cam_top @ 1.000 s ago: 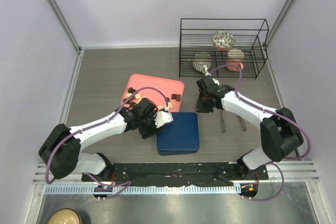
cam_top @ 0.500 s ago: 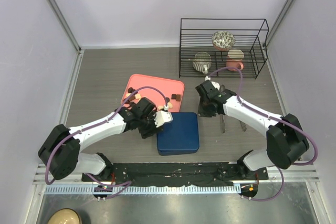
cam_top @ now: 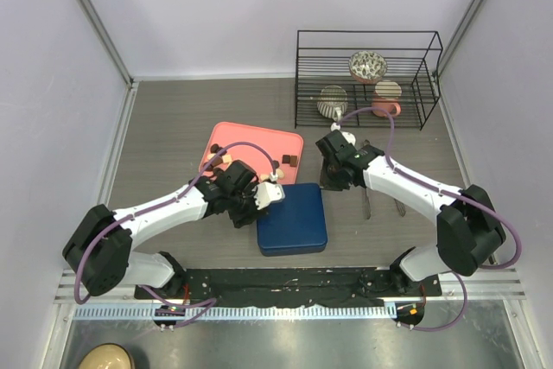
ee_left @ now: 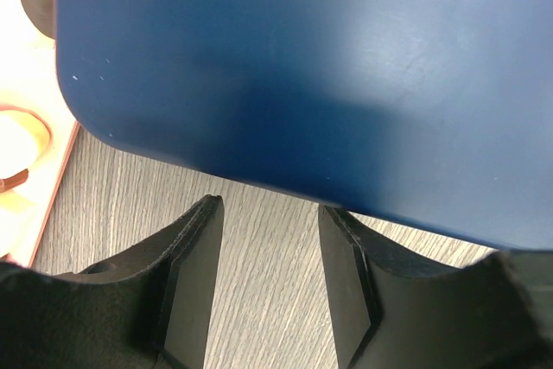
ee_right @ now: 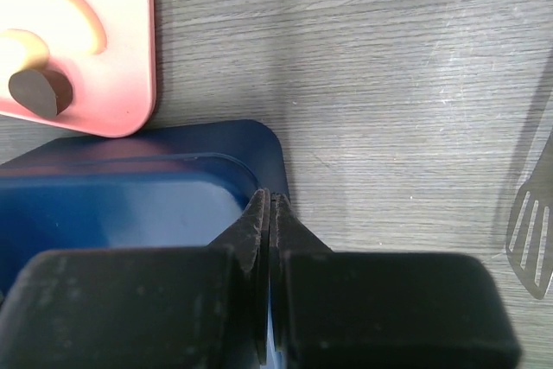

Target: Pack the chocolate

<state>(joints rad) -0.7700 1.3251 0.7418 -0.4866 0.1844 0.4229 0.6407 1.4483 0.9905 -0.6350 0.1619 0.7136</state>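
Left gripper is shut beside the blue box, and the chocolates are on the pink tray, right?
No: the left gripper is open beside the blue box, as the left wrist view shows. The chocolates are on the pink tray.

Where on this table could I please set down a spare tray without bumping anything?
The widest bare stretch of table is left of the pink tray, out to the side rail. Another lies behind that tray, left of the wire rack. Around the blue box it is crowded: the left gripper, the right gripper and the utensils all sit there.
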